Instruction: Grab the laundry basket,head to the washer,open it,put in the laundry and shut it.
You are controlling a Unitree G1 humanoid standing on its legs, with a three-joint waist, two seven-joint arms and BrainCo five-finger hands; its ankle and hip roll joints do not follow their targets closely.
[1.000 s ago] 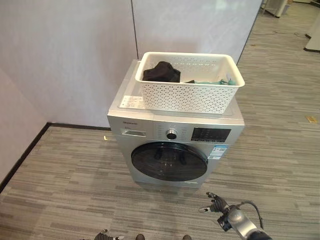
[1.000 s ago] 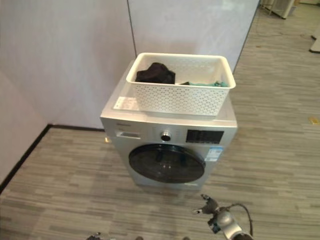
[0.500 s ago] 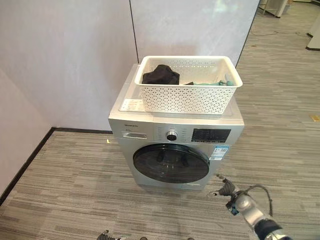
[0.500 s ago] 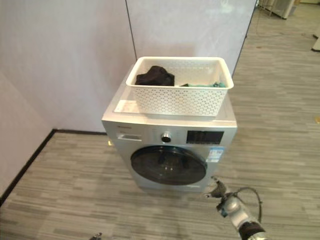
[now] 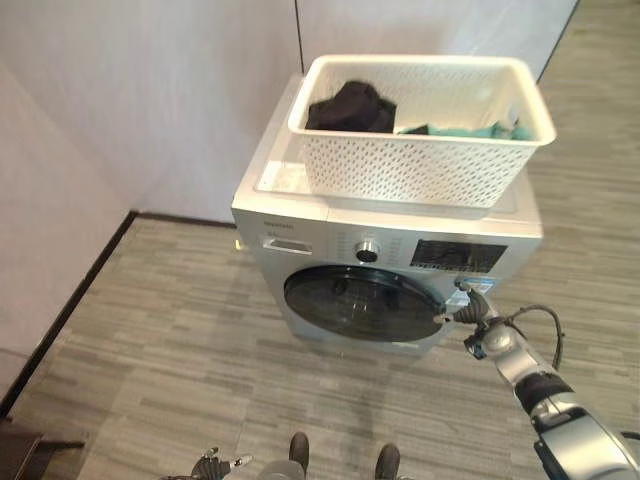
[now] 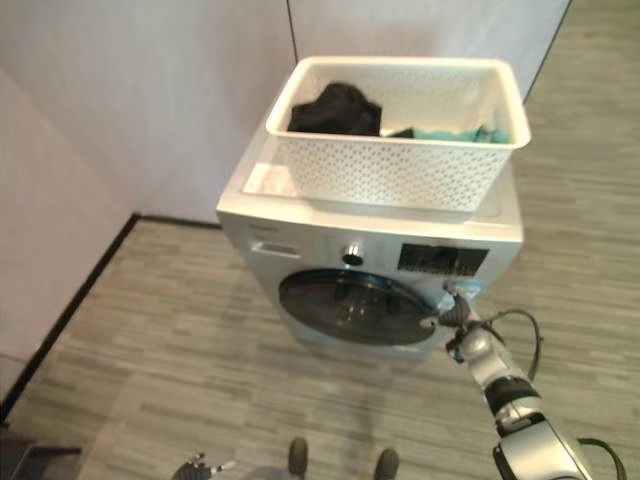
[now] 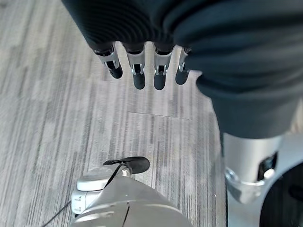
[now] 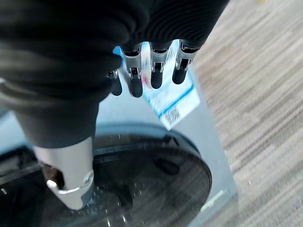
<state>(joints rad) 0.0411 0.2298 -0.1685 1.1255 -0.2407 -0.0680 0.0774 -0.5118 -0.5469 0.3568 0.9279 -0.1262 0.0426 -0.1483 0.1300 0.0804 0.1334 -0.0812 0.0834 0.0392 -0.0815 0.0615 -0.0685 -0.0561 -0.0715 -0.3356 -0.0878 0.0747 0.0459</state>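
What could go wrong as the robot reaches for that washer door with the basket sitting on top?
The right robot hand is at the right edge of the washer door, near a blue label; its fingers might miss the door's rim. The white laundry basket rests on the washer top, so a hard tug could perhaps shake it. The left robot hand hangs open above the floor.
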